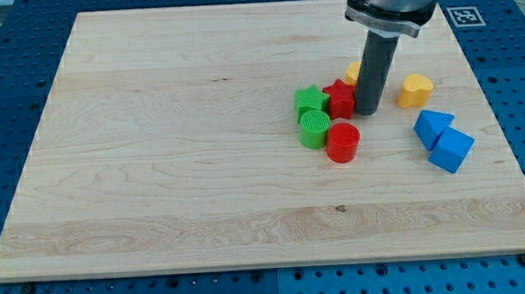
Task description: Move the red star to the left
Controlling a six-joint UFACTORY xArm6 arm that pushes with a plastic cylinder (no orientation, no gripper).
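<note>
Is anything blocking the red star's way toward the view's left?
Yes. The green star sits right against the red star on its left side. My tip stands at the red star's right edge.

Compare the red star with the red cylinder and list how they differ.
Shape: the red star has points; the red cylinder is round with a flat top.
Place: the red star lies nearer the view's top, the red cylinder below it.
Contact: my tip stands right against the red star's right side, while the red cylinder sits clear of it.
Both are the same red.
</note>
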